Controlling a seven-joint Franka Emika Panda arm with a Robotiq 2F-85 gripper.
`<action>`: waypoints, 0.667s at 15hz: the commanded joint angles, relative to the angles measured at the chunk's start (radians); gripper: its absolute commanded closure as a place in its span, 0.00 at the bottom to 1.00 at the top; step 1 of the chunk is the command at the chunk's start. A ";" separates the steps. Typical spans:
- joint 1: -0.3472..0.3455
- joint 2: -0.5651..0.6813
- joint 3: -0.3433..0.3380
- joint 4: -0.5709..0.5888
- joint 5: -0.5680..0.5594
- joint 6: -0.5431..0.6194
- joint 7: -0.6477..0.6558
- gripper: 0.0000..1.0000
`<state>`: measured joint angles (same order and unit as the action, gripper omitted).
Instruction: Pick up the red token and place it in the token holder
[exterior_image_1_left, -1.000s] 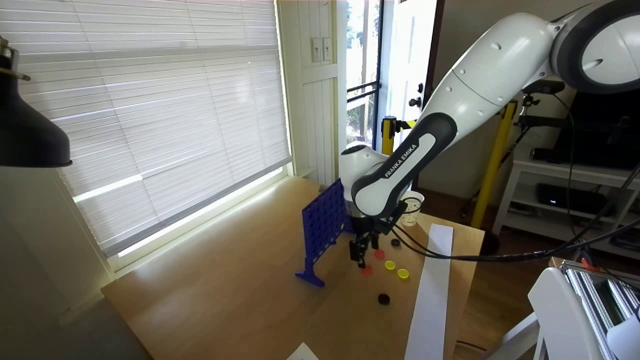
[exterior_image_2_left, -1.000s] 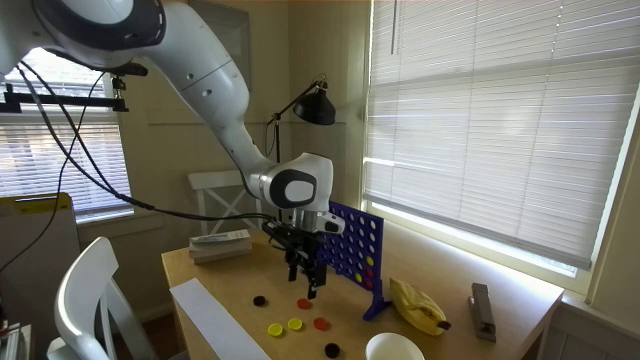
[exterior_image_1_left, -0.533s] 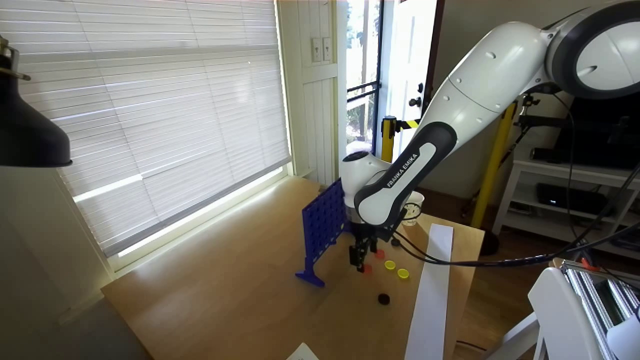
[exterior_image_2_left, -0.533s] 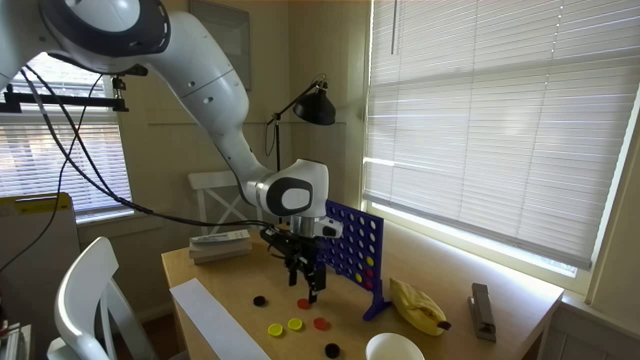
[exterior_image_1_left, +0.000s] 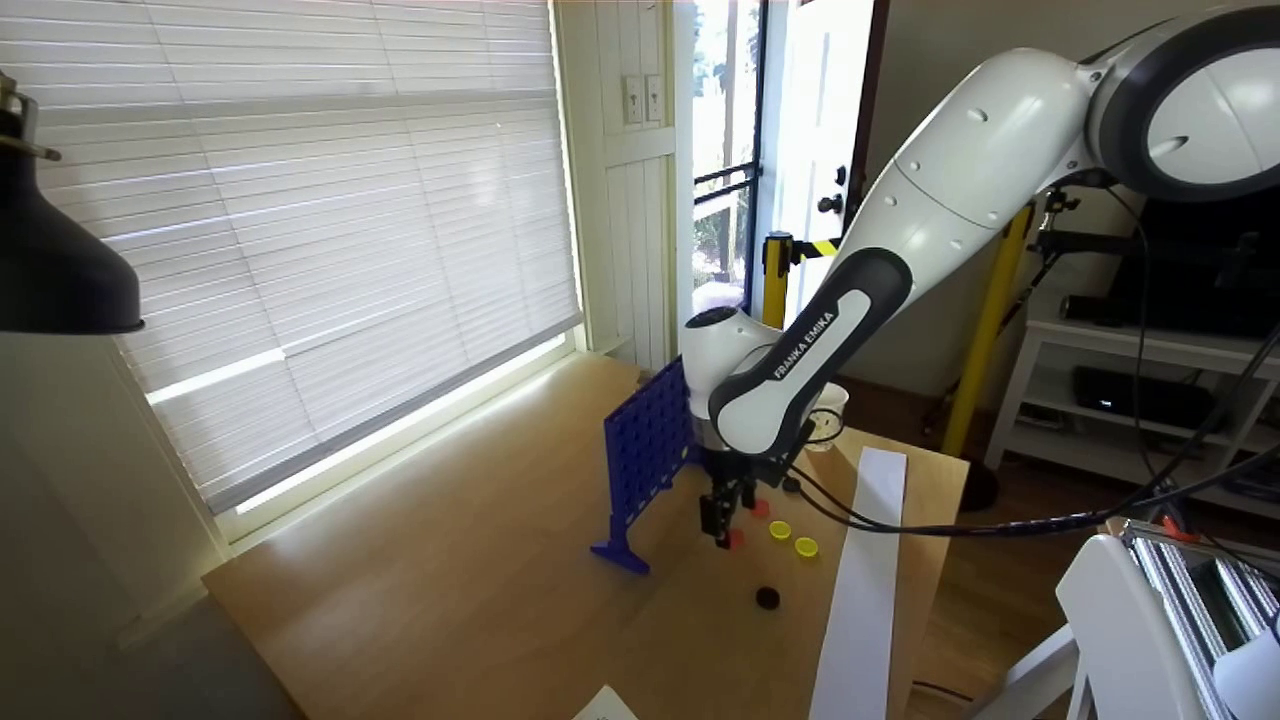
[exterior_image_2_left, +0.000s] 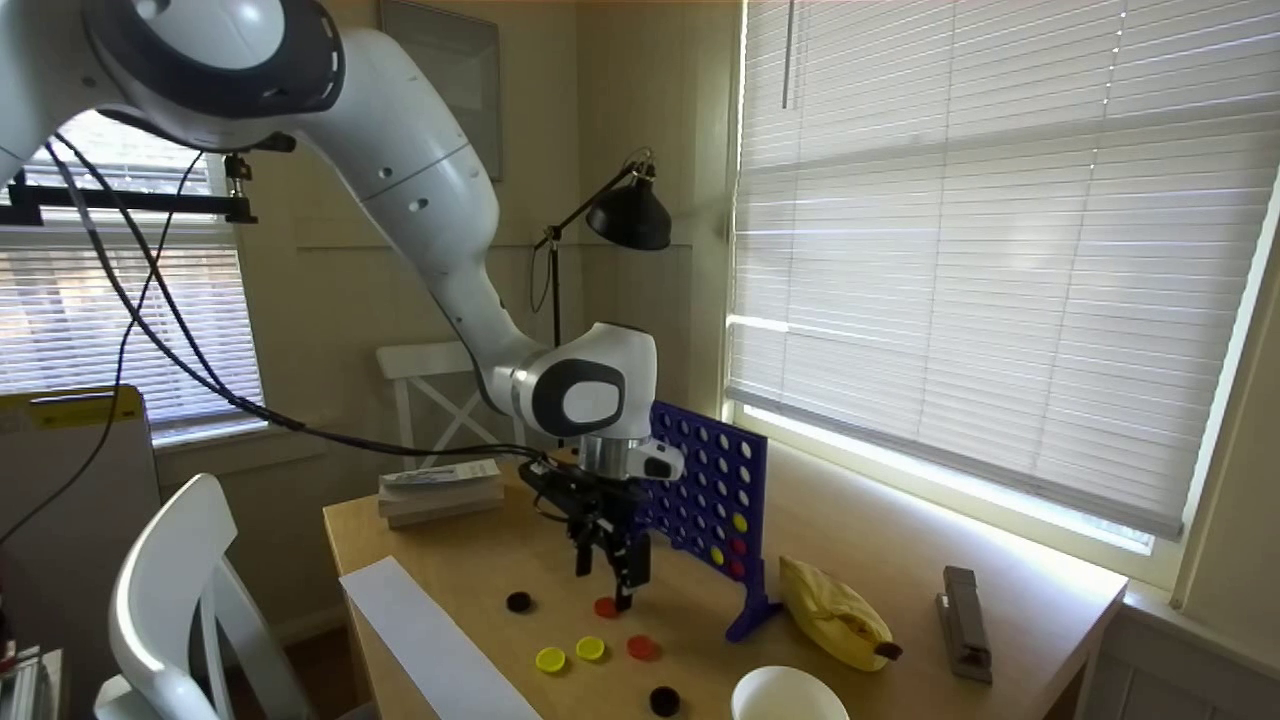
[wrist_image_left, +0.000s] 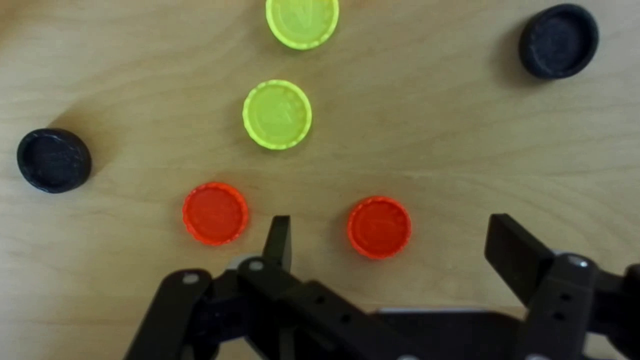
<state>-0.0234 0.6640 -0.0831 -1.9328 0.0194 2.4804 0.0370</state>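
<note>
Two flat red tokens lie on the table. One red token sits between my fingers in the wrist view. It also shows in both exterior views, partly behind a finger. The second red token lies just outside the left finger, also seen in an exterior view. My gripper is open and empty, pointing down just above the table, around but apart from the token. The blue token holder stands upright beside the gripper, holding a few red and yellow discs. It is out of the wrist view.
Two yellow discs and two black discs lie around the red tokens. A white paper strip, a paper cup, a banana, a stapler and books are on the table.
My gripper has moved down toward the table and the red token. It stays open. The tokens and the holder have not moved.
</note>
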 joint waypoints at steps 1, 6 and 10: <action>0.003 0.031 -0.005 0.011 -0.028 0.032 0.011 0.00; 0.014 0.040 -0.022 -0.001 -0.042 0.098 0.029 0.00; 0.017 0.050 -0.025 0.004 -0.055 0.111 0.023 0.16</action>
<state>-0.0203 0.7008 -0.0951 -1.9329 -0.0035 2.5625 0.0387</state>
